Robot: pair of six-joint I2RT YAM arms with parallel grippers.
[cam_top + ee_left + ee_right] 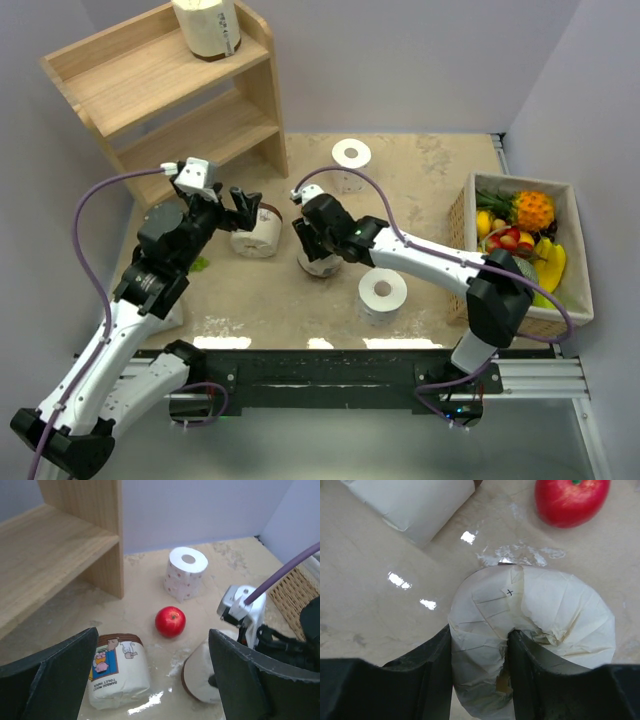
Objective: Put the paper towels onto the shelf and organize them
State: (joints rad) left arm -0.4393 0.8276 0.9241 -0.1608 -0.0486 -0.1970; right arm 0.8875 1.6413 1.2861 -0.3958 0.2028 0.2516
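The wooden shelf (165,95) stands at the far left, with one wrapped roll (207,28) on its top tier. My left gripper (243,207) is open well above and to the side of a second wrapped roll (256,237) lying on the table. In the left wrist view (150,680) that roll (117,672) lies between the fingers, nearer the left one. My right gripper (315,248) is shut on a third wrapped roll (320,264). In the right wrist view (480,675) one finger is outside the roll (550,610) and one is in its core. Two bare white rolls (351,160) (383,293) stand on the table.
A red apple (170,621) lies between the wrapped rolls and the far bare roll (186,572); it also shows in the right wrist view (570,497). A wicker box of fruit (575,250) stands at the right edge. The shelf side panel (100,525) is close on the left.
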